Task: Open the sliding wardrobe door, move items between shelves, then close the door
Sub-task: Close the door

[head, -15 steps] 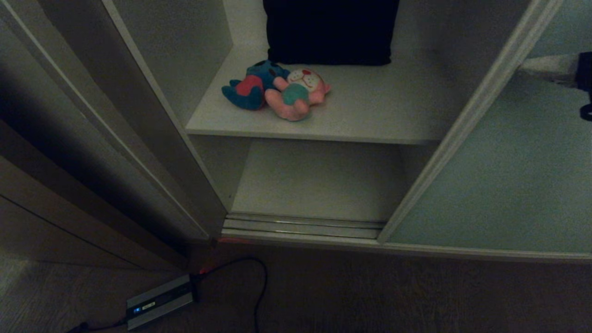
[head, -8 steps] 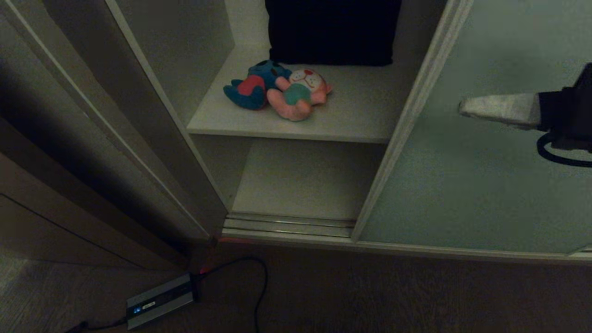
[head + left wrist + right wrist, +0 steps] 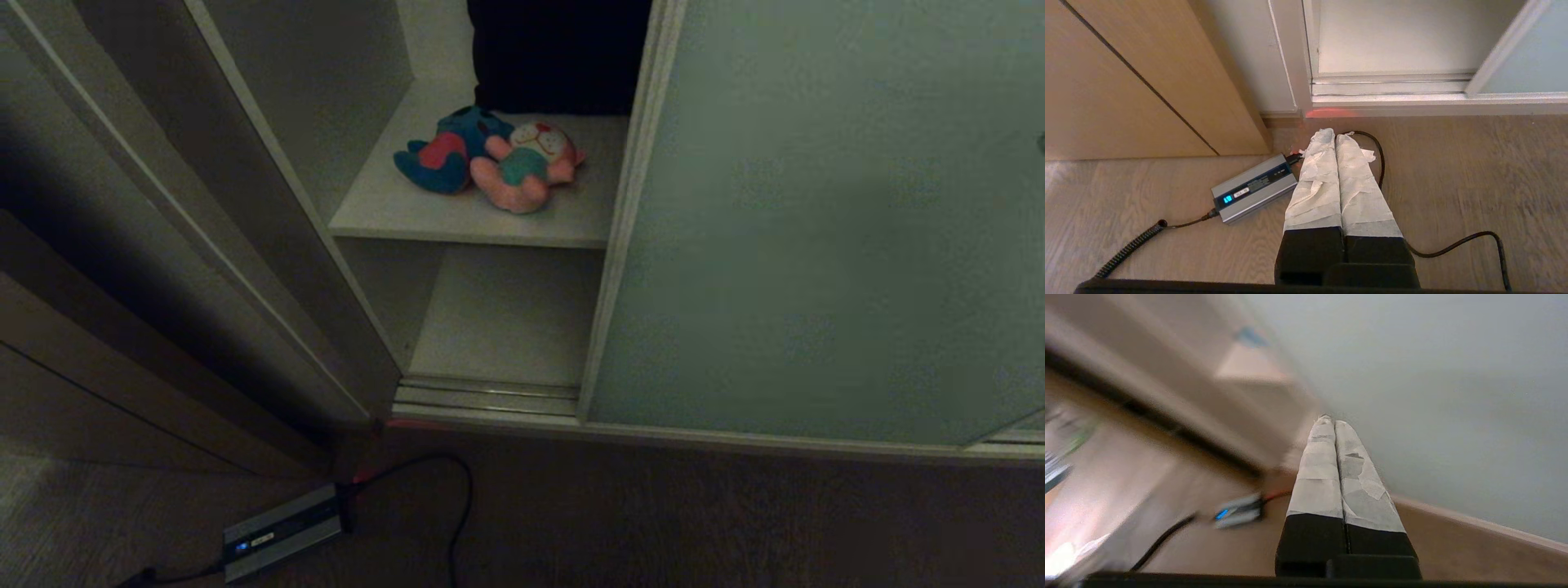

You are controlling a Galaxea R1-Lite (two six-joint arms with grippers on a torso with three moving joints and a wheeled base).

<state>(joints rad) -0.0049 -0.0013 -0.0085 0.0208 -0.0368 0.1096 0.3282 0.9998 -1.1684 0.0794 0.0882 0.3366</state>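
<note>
- Covering the right side of the wardrobe, the sliding wardrobe door [image 3: 816, 220] leaves a gap on the left.
- Through that gap, the pink plush toy [image 3: 526, 167] and blue plush toy [image 3: 445, 155] lie touching on the upper shelf [image 3: 457, 220]; the lower shelf [image 3: 506, 327] sits beneath.
- Left gripper [image 3: 1334, 134] hangs over the floor [image 3: 1453, 175] near a charger box [image 3: 1255, 188], fingers pressed together.
- Right gripper [image 3: 1331, 419], fingers together, points beside the door.
</note>
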